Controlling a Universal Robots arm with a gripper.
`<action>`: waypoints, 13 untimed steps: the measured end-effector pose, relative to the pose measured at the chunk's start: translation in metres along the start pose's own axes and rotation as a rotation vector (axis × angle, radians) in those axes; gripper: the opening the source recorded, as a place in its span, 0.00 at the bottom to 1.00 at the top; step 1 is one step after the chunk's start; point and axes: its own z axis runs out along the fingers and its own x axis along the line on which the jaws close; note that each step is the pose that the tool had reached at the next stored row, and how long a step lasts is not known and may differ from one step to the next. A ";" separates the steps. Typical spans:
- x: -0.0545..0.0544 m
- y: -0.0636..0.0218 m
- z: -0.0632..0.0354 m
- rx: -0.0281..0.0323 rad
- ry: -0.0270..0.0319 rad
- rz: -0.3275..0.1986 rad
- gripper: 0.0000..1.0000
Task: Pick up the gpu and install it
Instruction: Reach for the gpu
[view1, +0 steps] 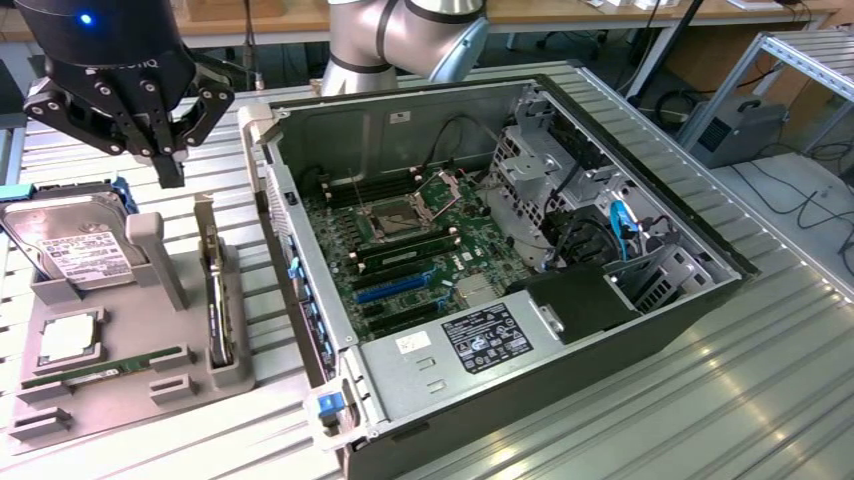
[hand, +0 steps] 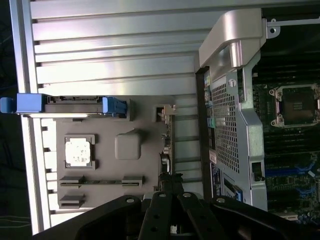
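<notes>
The gpu (view1: 215, 300) is a thin black card standing on edge in a slot of the grey parts holder (view1: 160, 395), at the exterior view's left. In the wrist view the gpu (hand: 167, 157) shows edge-on along the side of the holder (hand: 142, 165) nearest the case. My black gripper (view1: 168, 172) hangs high above the card and apart from it. Its fingers are shut together with nothing between them. The gripper (hand: 170, 189) points down over the card. The open computer case (view1: 427, 375) lies beside the holder, its motherboard (view1: 400, 250) exposed.
In the holder are a silver hard drive (view1: 74, 245) in blue brackets, a square processor (view1: 67, 340) and a green memory stick (view1: 114, 367). The case's metal rear wall (hand: 235, 115) stands close beside the card. A blue expansion slot (view1: 394, 287) shows on the board. The ribbed metal table (view1: 694, 400) extends around.
</notes>
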 end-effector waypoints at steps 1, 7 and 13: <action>0.001 0.0000 0.0000 0.0000 0.0000 0.000 0.11; 0.004 -0.0003 -0.0001 0.0000 0.0000 0.000 0.11; 0.010 -0.0007 -0.0002 -0.0001 0.0000 0.000 0.11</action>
